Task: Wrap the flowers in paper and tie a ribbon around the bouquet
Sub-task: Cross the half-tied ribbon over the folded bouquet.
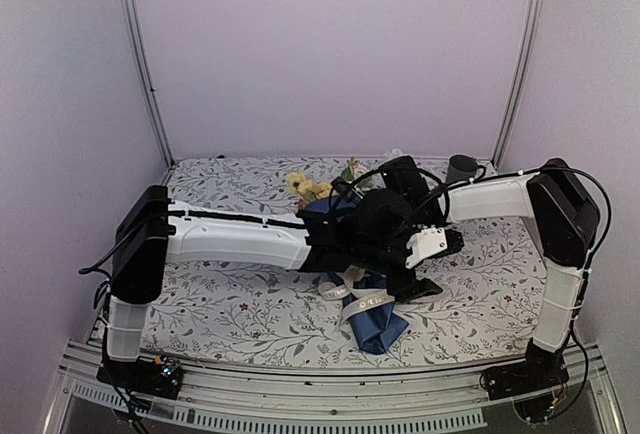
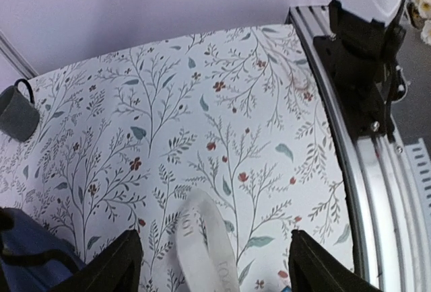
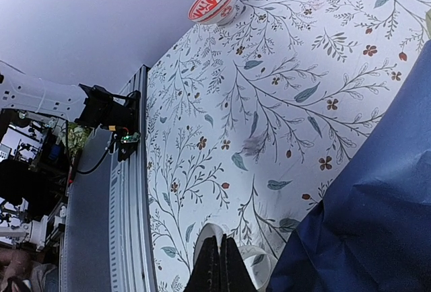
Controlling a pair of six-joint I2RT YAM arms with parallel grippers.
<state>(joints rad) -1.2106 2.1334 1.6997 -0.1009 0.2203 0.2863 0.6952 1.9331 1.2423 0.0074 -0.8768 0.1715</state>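
Straddling the ribbon (image 2: 201,251), the left gripper (image 2: 214,238) stands apart. The right gripper (image 3: 219,248) is pinched together beside the paper (image 3: 367,204).

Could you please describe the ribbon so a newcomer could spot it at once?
On the floral tablecloth, find the dark blue paper cone of the bouquet lying mid-table. Near the cone's narrow near end lies the ribbon: a narrow cream band with small dark lettering, the only plain pale strip against the navy cone and printed cloth.
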